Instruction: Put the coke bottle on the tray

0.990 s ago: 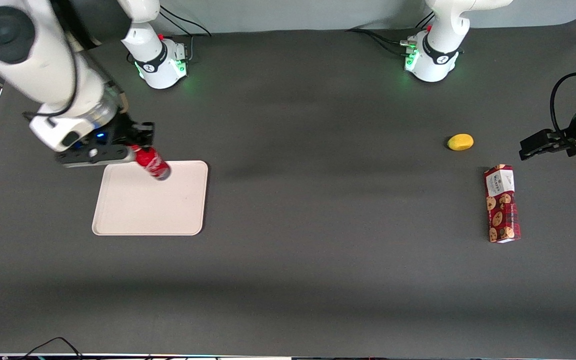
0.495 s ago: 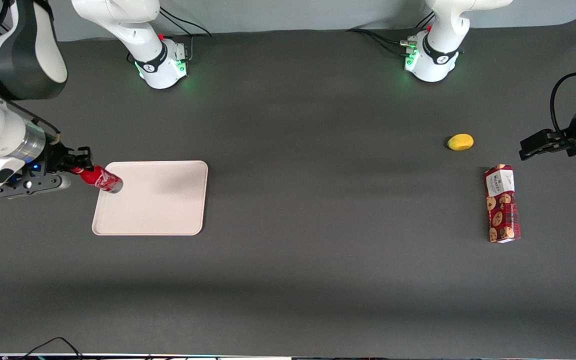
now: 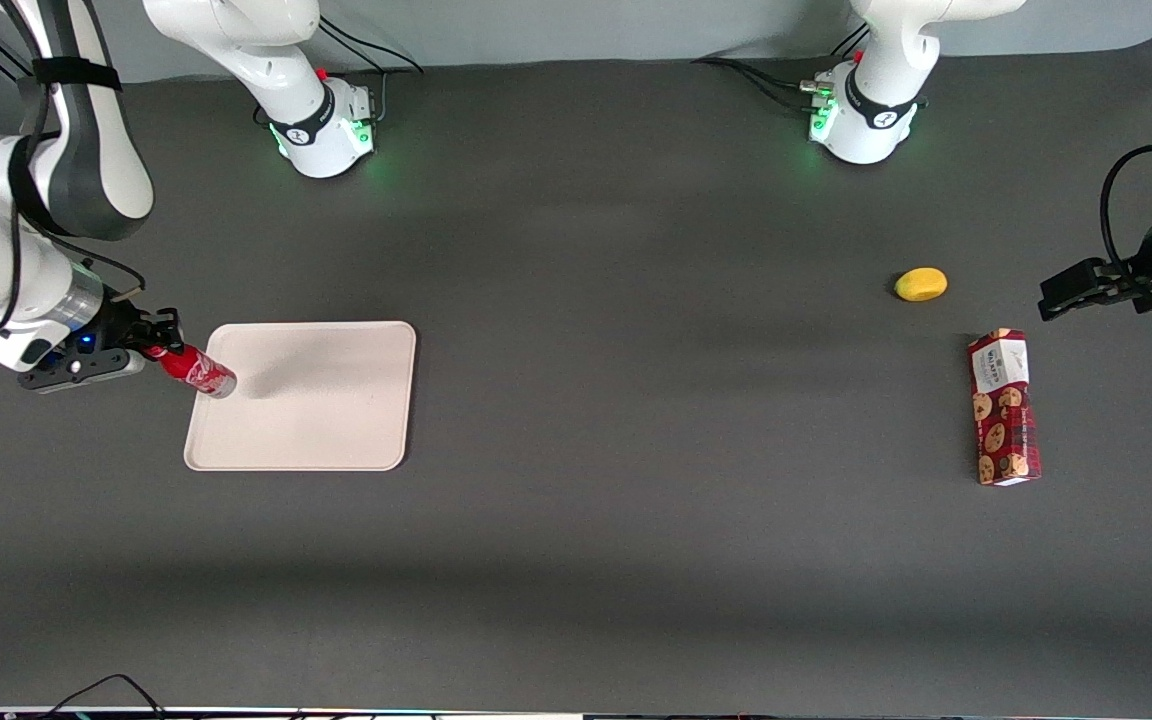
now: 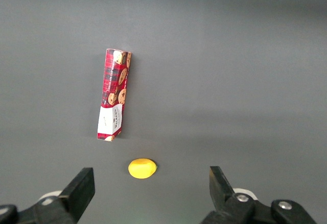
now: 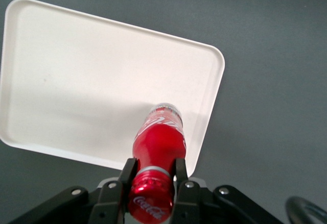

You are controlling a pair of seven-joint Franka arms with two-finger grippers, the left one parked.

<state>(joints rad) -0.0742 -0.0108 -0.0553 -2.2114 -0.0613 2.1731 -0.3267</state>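
Coke bottle held over the tray edge.
The gripper pinches its neck, bottle tilted, base above the tray's surface.

Gripper clamped on the neck of the coke bottle, at the tray edge toward the working arm's end. Tray surface bare from the bottle toward three o'clock. Only obstacles, cookie box and yellow fruit, well apart toward the parked arm's end.

A red coke bottle with white lettering sits in the black hand over a beige tray.
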